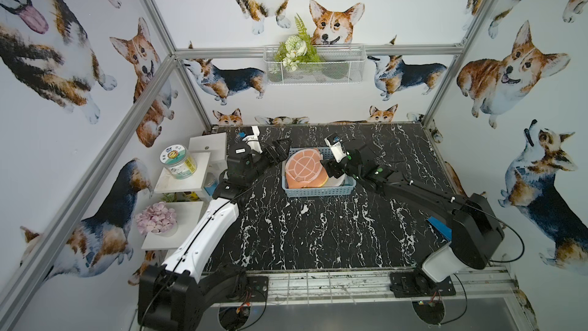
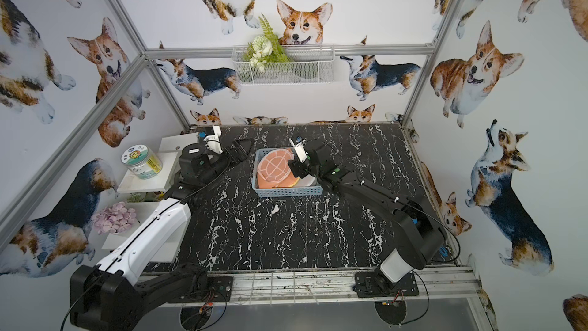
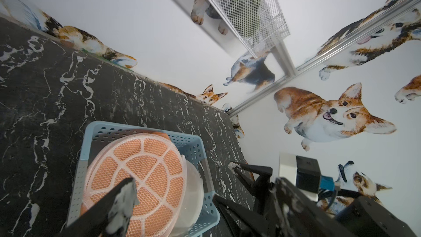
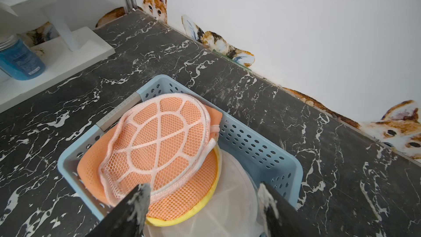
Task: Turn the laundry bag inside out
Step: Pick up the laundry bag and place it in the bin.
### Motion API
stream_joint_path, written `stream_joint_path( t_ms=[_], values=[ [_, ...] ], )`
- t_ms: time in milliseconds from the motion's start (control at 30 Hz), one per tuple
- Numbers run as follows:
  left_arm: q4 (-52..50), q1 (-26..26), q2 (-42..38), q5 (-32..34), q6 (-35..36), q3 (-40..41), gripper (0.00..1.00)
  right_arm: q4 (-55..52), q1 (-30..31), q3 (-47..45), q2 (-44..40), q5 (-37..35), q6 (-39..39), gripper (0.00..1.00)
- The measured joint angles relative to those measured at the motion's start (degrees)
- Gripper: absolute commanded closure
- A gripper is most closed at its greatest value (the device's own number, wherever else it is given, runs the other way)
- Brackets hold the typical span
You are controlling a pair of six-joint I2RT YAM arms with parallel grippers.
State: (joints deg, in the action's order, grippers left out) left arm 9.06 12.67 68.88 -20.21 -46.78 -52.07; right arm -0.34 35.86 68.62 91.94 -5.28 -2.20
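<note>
Two grippers are in view. One pale blue perforated basket (image 1: pixel 318 191) stands on the table (image 1: pixel 318 243), a little toward 12 o'clock from the middle. The laundry bag (image 1: pixel 304 167) — round, of peach mesh with pale pink ribs — lies on top inside it. Under the bag I count two more layers: one orange mesh piece (image 4: pixel 193 178) with a yellow rim and one white mesh piece (image 4: pixel 234 190). If they are separate bags I cannot tell. The left gripper (image 1: pixel 281 149) hangs at the basket's 10 o'clock corner, jaws spread wide, holding nothing. The right gripper (image 4: pixel 202 192) is at the 3 o'clock side, jaws apart on either side of the layers' edge — if the tips touch the mesh is not clear. The table is black with white marble veins. At 9 o'clock stands one white stepped shelf (image 1: pixel 187 186) with one green-lidded jar (image 1: pixel 177 162), one blue bottle (image 4: pixel 20 60) and one bunch of pink flowers (image 1: pixel 156 218). At 12 o'clock one white wire basket (image 1: pixel 337 74) hangs on the walls (image 1: pixel 413 11), which show corgi pictures.
</note>
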Motion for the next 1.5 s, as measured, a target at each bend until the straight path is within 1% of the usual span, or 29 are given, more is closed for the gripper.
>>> stream_joint_path(
  t_ms=[67, 133, 233, 400, 500, 633, 700, 767, 800, 833, 933, 1100, 1167, 1300, 1433, 1500],
  values=[
    [-1.4, 0.0, 2.6, -1.2, -0.3, -0.8, 0.00, -2.3, -0.3, 5.8, 4.7, 2.0, 3.5, 0.27],
    [-3.2, 0.1, 3.4, -1.6, -0.5, -0.7, 0.00, -4.5, -0.4, 10.1, 8.5, 3.9, 6.8, 0.30],
    [-6.3, 0.2, 3.5, -1.4, 0.1, -0.9, 0.01, -7.7, -1.1, 14.0, 12.5, 7.1, 12.3, 0.33],
    [-11.5, 0.2, 2.6, 0.3, 3.7, -1.4, 0.02, -9.7, -3.4, 13.2, 14.1, 11.5, 19.5, 0.36],
    [-12.8, 0.2, 2.1, 0.7, 5.1, -1.3, 0.02, -9.7, -4.5, 11.8, 14.6, 14.6, 23.2, 0.36],
    [-13.7, 0.3, 2.2, 1.4, 6.6, -0.6, 0.02, -8.8, -4.4, 11.0, 16.3, 19.0, 26.2, 0.44],
    [-13.9, 0.4, 2.6, 1.3, 6.9, -0.3, 0.02, -7.9, -4.4, 10.9, 17.5, 21.0, 27.3, 0.59],
    [-14.0, 0.5, 3.1, 1.3, 7.3, -0.3, 0.02, -7.5, -4.5, 10.9, 18.3, 22.4, 28.2, 0.89],
    [-14.0, 0.5, 3.2, 1.2, 7.4, -0.3, 0.02, -7.2, -4.6, 10.6, 18.3, 22.8, 29.0, 0.97],
    [-14.0, 0.6, 3.2, 1.1, 7.6, -0.3, 0.02, -6.5, -4.9, 10.1, 18.0, 23.4, 29.1, 1.00],
    [-14.0, 0.8, 3.1, 0.8, 8.0, -0.3, 0.03, -5.6, -6.5, 7.8, 14.9, 24.7, 30.3, 1.00],
    [-13.6, 1.7, 3.2, -1.2, 8.5, -1.6, 0.05, -3.1, -9.5, 5.4, 7.9, 28.6, 28.8, 1.00],
    [-12.7, 2.4, 3.7, -2.5, 8.6, -2.4, 0.05, -2.3, -10.7, 4.5, 5.7, 31.4, 28.2, 1.00],
    [-11.2, 4.3, 6.0, -5.1, 8.7, -5.4, 0.07, -0.4, -13.9, 3.1, 3.9, 40.4, 27.7, 1.00],
    [-11.4, 5.9, 7.7, -5.1, 10.1, -8.9, 0.08, -0.3, -14.9, 3.1, 3.2, 47.2, 26.9, 1.00],
    [-12.5, 6.1, 8.6, -3.7, 11.1, -10.9, 0.08, -1.2, -14.8, 4.5, 3.2, 49.7, 25.2, 1.00]
  ],
)
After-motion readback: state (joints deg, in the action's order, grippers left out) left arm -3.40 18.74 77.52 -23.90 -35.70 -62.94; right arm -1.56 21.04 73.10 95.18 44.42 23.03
